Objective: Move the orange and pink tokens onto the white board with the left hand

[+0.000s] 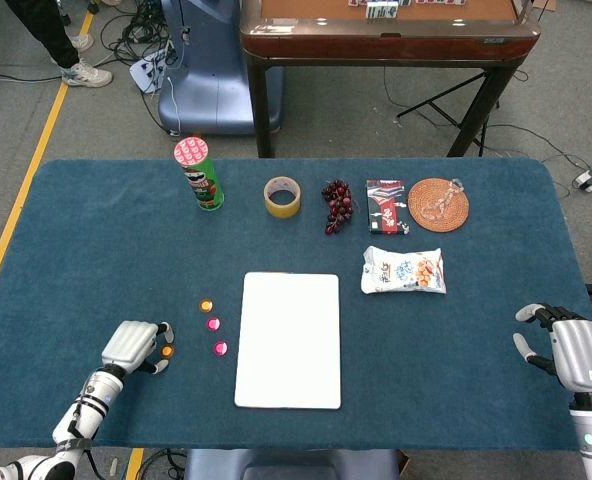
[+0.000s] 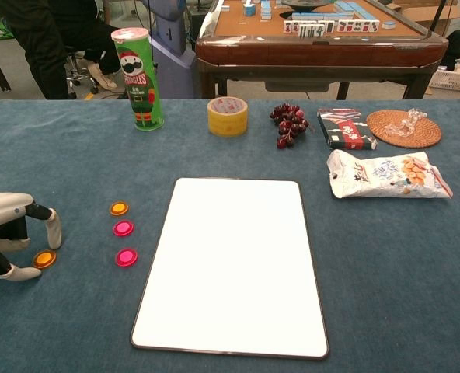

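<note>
A white board point(image 1: 289, 338) point(image 2: 231, 263) lies flat at the table's middle. Left of it lie an orange token point(image 1: 206, 305) point(image 2: 119, 208) and two pink tokens point(image 1: 213, 324) point(image 2: 123, 228) point(image 1: 220, 348) point(image 2: 126, 257). A second orange token point(image 1: 167, 351) point(image 2: 44, 259) lies on the cloth right by the fingertips of my left hand point(image 1: 131, 346) point(image 2: 8, 231), which rests on the table with fingers curved down and apart, holding nothing. My right hand point(image 1: 573, 352) hovers open near the table's right edge, seen only in the head view.
Along the far side stand a green chips can point(image 1: 198, 174), a tape roll point(image 1: 282, 196), grapes point(image 1: 337, 204), a dark packet point(image 1: 385, 205) and a wicker coaster point(image 1: 438, 204). A snack bag point(image 1: 404, 271) lies right of the board.
</note>
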You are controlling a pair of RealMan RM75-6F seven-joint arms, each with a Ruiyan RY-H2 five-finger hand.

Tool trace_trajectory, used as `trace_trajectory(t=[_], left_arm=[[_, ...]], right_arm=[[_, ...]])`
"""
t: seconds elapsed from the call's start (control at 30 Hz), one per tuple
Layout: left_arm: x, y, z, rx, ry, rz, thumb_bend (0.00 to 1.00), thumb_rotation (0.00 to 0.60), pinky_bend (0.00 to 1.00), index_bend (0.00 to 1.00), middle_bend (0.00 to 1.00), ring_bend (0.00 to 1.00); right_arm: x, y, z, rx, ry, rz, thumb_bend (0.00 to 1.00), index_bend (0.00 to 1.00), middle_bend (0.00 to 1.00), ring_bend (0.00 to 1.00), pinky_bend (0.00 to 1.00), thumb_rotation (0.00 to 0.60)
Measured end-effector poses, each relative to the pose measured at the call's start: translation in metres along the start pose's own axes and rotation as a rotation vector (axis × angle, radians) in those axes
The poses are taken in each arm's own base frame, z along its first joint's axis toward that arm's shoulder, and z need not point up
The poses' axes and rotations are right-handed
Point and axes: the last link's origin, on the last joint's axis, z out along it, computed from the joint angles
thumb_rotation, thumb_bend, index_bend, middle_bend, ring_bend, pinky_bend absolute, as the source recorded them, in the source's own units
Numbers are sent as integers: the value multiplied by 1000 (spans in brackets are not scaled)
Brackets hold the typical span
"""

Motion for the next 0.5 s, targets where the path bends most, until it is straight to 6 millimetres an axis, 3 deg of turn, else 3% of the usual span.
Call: trace_trajectory(t=[0.5], left_arm=[[-1, 0, 0, -3, -6, 5, 303, 600, 1000, 558, 1000, 1000]], right_arm=[[-1, 0, 1, -1, -5, 1, 251, 470, 499, 499, 611, 600]])
